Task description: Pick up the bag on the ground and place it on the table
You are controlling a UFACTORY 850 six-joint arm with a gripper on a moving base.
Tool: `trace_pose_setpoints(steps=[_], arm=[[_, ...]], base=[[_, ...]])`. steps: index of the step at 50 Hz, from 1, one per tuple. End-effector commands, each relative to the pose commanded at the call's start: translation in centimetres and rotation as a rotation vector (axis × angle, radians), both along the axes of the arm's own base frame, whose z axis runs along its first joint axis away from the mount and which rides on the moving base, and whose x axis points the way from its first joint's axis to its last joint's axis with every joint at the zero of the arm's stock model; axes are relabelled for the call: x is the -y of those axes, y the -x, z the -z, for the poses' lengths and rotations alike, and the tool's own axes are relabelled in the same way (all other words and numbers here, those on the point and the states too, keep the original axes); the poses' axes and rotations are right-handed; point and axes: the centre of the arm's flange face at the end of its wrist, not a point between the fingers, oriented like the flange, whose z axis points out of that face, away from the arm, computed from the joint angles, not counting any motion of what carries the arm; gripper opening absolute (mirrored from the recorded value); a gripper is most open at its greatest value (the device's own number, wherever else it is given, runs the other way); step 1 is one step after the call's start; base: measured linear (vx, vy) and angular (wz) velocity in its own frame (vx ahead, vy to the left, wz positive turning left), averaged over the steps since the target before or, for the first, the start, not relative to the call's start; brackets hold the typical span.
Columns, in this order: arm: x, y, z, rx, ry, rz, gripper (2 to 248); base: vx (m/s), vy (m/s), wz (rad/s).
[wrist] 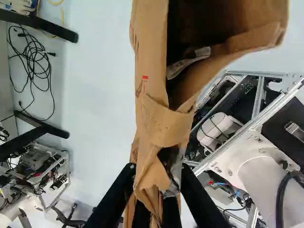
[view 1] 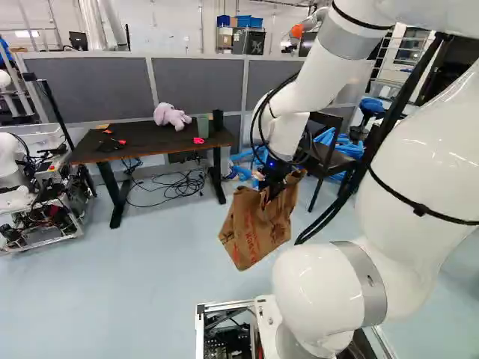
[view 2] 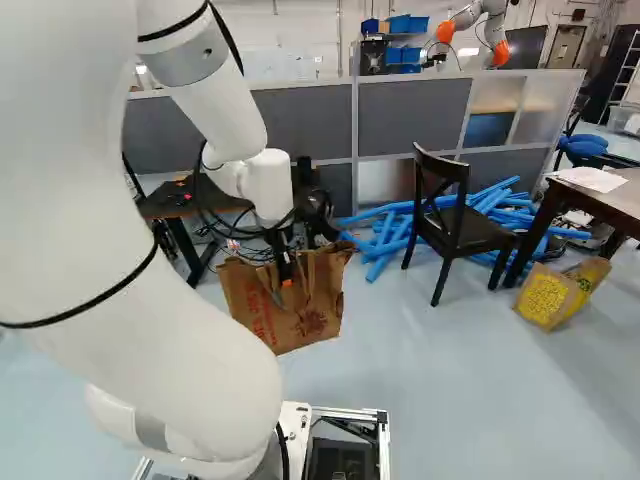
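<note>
In the left base view, you have the brown paper bag (view 1: 258, 228) hanging at a tilt below the wrist, apparently off the floor, well apart from the worktop (view 1: 159, 143) that looks like your target. Raise it until its lowest corner would pass over the worktop's front edge before you swing across; driving in low would likely fold the bag against that edge. The plush toy (view 1: 172, 116) and green cup (view 1: 203, 126) stand towards the back, so aim for the bare stretch to their left in this view. In the right base view, the bag hangs ahead of the base, with the black chair (view 2: 457, 215) to its right; swing away from that chair. In the wrist view, your jaws are clamped on a crumpled fold of the bag's paper, its open mouth ahead of them. That fold may tear or slip, so move slowly and let any sway die. The base frame (wrist: 259, 111) shows close past the bag, so avoid dragging it that way. Lower until the bottom bears on the worktop, then release gently.
</note>
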Motion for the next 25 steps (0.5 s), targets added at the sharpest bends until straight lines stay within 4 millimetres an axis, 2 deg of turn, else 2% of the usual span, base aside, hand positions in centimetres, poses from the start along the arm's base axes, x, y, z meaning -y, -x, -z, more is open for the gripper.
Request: trace_pose_setpoints(steps=[25], arm=[[-0.1, -1.2, -3.8, 0.014, 0.005, -0.033, 21]], base=[[0.0, 0.0, 0.0]])
